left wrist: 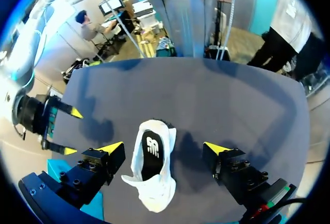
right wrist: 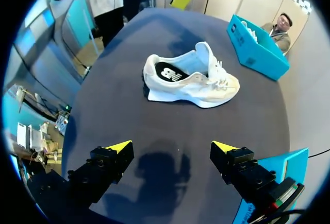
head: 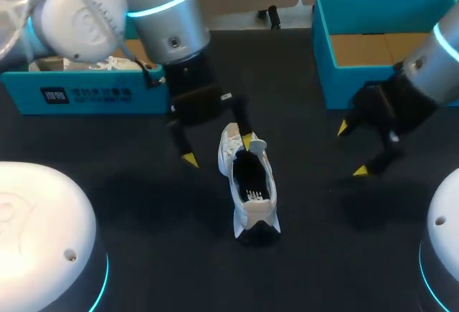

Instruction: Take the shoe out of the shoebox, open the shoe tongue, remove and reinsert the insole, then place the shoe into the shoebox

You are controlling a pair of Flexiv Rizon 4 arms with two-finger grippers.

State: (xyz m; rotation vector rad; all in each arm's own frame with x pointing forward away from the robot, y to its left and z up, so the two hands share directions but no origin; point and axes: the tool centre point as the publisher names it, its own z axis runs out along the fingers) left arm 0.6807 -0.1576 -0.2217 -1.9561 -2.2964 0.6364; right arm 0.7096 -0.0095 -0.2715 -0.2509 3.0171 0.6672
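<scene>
**A:** Largest first: why is the table [head: 129, 183] laid out like this?

**B:** The working space is kept in the middle and storage is at the far edge. The open shoebox [head: 337, 82] sits far right with its brown floor showing and nothing in it. I'd say it's parked there for the final step. A second teal box [head: 147, 97] sits far left with something white inside. I can't tell what that is.

**A:** And the shoe [head: 249, 183]?

**B:** It's out of the box and standing on its sole at the centre, heel near and laces far. That puts it where either arm could get to it, and the opening faces up.

**A:** What are the grippers doing?

**B:** The left gripper [head: 219, 150] hangs over the laced far end with its jaws spread wide and the shoe between them. I see no grip. My guess is that it's lined up for the tongue [right wrist: 203, 54]. The right gripper [head: 351, 149] is also released. It hovers above bare table to the right of the shoe and well apart from it, probably waiting.

**A:** The insole [left wrist: 151, 154]?

**B:** It's lying dark inside the shoe. I can't judge whether it has been out yet.

**A:** What's the count?

**B:** One table, two teal boxes, two grippers, one shoe and one insole.
</scene>
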